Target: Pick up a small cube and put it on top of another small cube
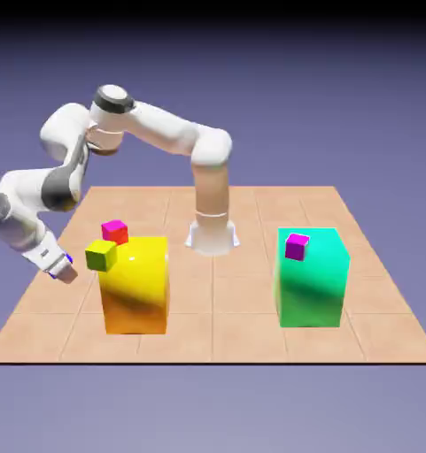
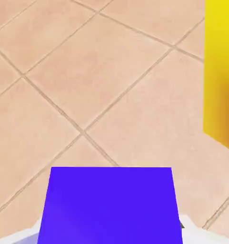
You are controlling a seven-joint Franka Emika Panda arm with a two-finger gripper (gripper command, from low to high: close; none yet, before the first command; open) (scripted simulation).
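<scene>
The small cube (image 2: 109,205), dark blue-violet, fills the bottom of the hand view between pale finger tips (image 2: 194,228). In the exterior view only a blue sliver (image 1: 67,259) of it shows at my gripper (image 1: 64,270), which is shut on it low over the tiles, left of the big yellow block. The other small cube (image 1: 101,255), olive yellow-green, sits on the yellow block's top at its front left corner, up and to the right of my gripper.
The big yellow block (image 1: 136,287) stands close on my gripper's right and shows at the hand view's right edge (image 2: 221,71). A red-and-magenta small cube (image 1: 115,232) sits behind the olive one. A magenta cube (image 1: 297,246) rests on the green block (image 1: 313,283).
</scene>
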